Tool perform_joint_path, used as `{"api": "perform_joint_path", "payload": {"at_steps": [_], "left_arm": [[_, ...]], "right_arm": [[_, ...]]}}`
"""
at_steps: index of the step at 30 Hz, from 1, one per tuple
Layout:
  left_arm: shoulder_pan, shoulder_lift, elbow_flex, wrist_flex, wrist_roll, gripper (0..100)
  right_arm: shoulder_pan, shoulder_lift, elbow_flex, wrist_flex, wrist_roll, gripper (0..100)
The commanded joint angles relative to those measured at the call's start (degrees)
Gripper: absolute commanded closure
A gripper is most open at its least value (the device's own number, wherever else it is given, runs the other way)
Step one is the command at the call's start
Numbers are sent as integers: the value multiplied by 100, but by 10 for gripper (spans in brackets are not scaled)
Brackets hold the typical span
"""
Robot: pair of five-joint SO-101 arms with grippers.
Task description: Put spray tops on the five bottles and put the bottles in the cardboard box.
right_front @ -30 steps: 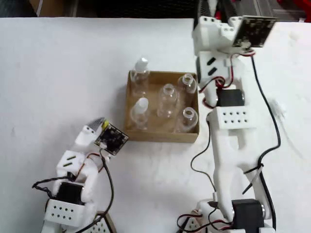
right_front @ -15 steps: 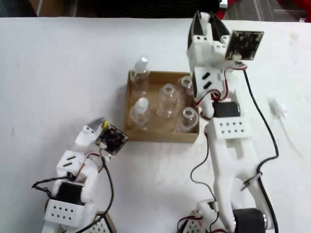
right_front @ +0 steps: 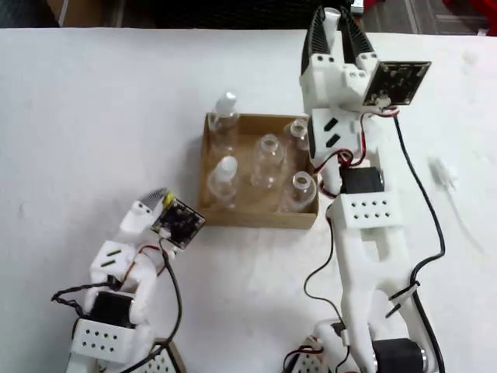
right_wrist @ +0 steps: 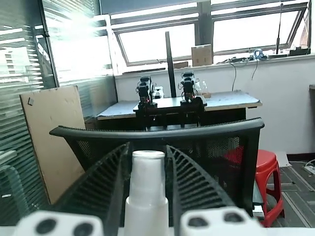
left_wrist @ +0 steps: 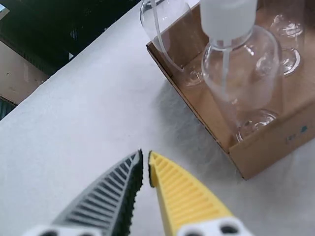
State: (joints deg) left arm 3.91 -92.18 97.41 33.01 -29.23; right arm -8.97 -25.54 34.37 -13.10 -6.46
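Table (right_front: pixel 116 85), far edge — spray top (right_wrist: pixel 146 196) gripped in right claw (right_front: pixel 332 14).

No text can be read outright. On the outer side wall of the cardboard box (left_wrist: pixel 275 142), near its corner, the left wrist view shows a small blue printed mark, perhaps two or three characters, too blurred to make out. In the right wrist view a brown board (right_wrist: pixel 49 113) leaning in the room behind bears a small dark diamond-shaped mark near its upper corner, without legible content. The dark circuit board (right_front: pixel 400 78) on the right arm's wrist shows tiny pale specks in the high view, none legible.
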Motion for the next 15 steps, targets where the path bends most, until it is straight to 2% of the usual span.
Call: {"api": "perform_joint_path", "payload": {"at_steps": [1, 15], "left_arm": [[66, 31, -18, -97, -44, 976], [66, 31, -18, -97, -44, 976]], "right_arm": [[-84, -136, 35, -163, -62, 982], [-75, -119, 484, -163, -62, 982]]}}
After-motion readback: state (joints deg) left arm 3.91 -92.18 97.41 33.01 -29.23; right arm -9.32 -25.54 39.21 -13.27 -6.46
